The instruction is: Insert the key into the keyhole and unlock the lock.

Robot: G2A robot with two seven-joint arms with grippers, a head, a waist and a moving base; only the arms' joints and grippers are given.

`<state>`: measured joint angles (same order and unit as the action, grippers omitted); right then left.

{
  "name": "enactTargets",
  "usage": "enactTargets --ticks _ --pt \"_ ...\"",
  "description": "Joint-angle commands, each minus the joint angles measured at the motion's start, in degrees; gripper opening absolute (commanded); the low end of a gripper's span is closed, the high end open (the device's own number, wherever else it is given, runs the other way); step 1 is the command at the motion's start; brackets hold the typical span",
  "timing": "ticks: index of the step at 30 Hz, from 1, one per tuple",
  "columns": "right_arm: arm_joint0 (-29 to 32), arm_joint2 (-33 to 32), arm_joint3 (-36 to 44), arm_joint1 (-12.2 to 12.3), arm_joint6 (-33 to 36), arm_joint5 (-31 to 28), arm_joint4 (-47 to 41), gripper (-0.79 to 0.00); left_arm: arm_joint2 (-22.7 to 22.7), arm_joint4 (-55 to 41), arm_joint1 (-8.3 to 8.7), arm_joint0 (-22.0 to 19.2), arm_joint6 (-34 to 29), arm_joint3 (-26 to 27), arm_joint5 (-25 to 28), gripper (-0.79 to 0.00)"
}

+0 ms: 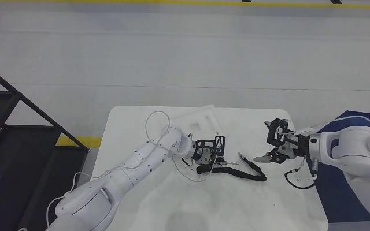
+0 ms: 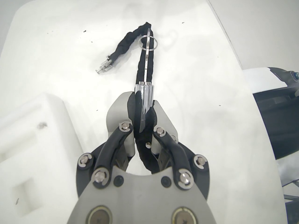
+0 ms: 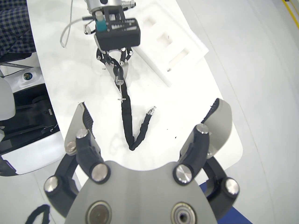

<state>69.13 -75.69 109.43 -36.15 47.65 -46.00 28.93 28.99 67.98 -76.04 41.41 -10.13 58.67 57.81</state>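
Left gripper (image 2: 142,103) jaws clamp the lock (image 2: 144,93) low over the table (image 2: 198,71), likely steadying it, key (image 2: 146,57) already seated in it; right gripper (image 3: 149,108) hangs well apart, jaws wide, probably awaiting the turn.

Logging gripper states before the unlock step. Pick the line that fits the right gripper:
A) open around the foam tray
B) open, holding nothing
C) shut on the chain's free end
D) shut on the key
B: the right gripper stands wide open with nothing in it, apart from the chain lock, which the left gripper is shut on.
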Motion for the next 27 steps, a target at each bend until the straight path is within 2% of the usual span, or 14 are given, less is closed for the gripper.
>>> enactTargets --ticks 1,7,12,21,27 --pt "0.95 -0.91 0.3 0.16 -0.49 -0.26 -0.23 0.0 -1.15 -0.61 -0.57 -0.19 0.11 -1.11 0.19 0.0" --pt "2.51 -1.82 0.62 0.24 -3.01 -1.42 -0.8 0.0 -3.65 -4.54 -1.61 -2.08 2.43 -4.03 0.19 0.0" --pt "1.64 -1.01 -0.72 -0.1 -5.99 -2.97 -1.41 0.0 -4.22 -8.31 -1.38 -4.46 5.89 -5.04 0.19 0.0" --pt "-6.62 5.35 -9.45 -2.04 -13.04 -11.47 -1.66 0.0 -0.63 -10.25 1.1 -12.81 9.14 -6.06 0.19 0.0" --pt "-16.92 13.42 -16.97 -4.36 -15.57 -12.0 -1.78 0.0 2.6 -12.79 3.42 -17.22 9.83 -5.69 0.19 0.0"
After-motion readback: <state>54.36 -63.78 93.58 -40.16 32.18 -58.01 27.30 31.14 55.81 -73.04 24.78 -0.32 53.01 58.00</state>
